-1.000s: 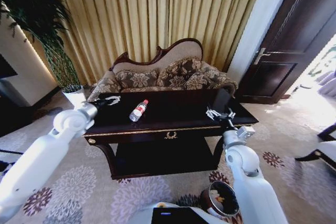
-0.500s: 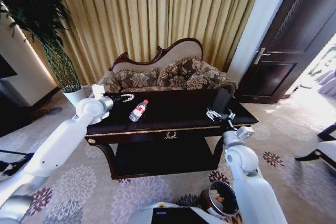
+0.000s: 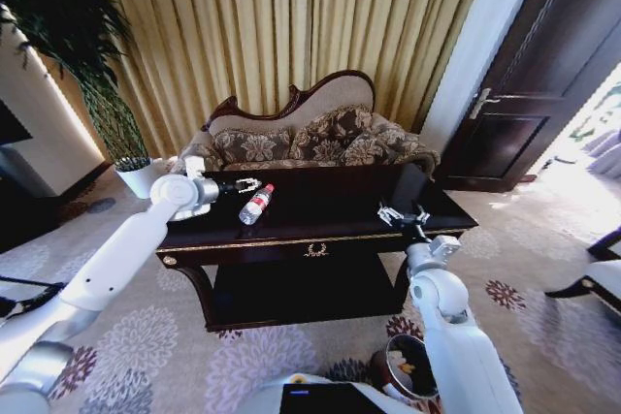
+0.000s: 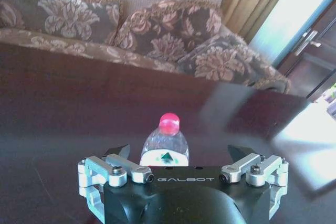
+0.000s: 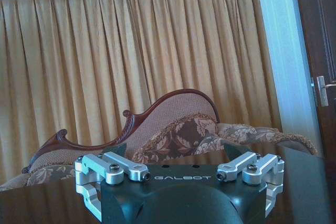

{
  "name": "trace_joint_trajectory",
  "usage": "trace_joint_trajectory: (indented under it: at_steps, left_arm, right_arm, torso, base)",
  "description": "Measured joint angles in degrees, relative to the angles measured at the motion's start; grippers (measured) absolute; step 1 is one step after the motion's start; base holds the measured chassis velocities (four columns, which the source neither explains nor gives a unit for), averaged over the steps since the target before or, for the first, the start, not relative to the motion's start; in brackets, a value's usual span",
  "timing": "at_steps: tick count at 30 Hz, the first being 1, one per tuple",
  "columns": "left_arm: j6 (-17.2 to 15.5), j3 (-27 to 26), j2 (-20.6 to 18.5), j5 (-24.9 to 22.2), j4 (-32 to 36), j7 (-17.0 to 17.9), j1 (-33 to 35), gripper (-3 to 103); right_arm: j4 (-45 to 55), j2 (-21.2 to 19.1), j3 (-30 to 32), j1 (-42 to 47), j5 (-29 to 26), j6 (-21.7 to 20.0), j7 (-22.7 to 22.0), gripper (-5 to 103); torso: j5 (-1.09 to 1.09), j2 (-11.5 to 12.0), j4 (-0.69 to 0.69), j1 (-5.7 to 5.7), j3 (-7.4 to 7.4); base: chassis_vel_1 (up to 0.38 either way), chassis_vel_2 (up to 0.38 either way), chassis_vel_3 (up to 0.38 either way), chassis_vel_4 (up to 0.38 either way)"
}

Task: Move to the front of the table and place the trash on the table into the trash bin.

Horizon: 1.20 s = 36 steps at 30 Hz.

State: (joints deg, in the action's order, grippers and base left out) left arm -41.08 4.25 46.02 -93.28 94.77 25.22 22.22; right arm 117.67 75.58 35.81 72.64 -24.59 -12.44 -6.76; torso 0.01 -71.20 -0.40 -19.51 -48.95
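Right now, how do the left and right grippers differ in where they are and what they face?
The left gripper reaches across the table toward the bottle, which lies just ahead of its jaws in the left wrist view. The right gripper sits over the table's right end, with no trash ahead, facing the sofa and curtains. Both are open and hold nothing.

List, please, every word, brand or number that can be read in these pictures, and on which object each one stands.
"GALBOT": on the left gripper body, left wrist view.
"GALBOT": on the right gripper body, right wrist view.
The bottle label: a dark mark, no readable words.
The trash bin label: too small to read.
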Motion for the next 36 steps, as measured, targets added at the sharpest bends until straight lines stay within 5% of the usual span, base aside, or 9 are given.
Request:
trace_joint_trajectory:
  at_steps: [17, 36]
  left_arm:
    - [0.10, 9.52, 2.26, -8.67, -1.29, 11.41, -7.24, 100]
    - [0.21, 7.49, -0.43, -10.87, 2.38, 16.57, -3.24, 100]
  right_arm:
    - [-1.68, 1.59, -1.86, -0.37, 1.68, 1.03, -0.26, 100]
    - [-3.64, 2.80, -4.02, -0.79, 3.03, 1.43, -0.33, 100]
  torso:
    - [0.00, 0.00, -0.01, 0.00, 0.00]
    - [-0.01, 0.00, 0.00, 0.00, 0.00]
  base:
    - [0.000, 0.000, 0.000, 0.000]
    - [0.000, 0.000, 0.000, 0.000]
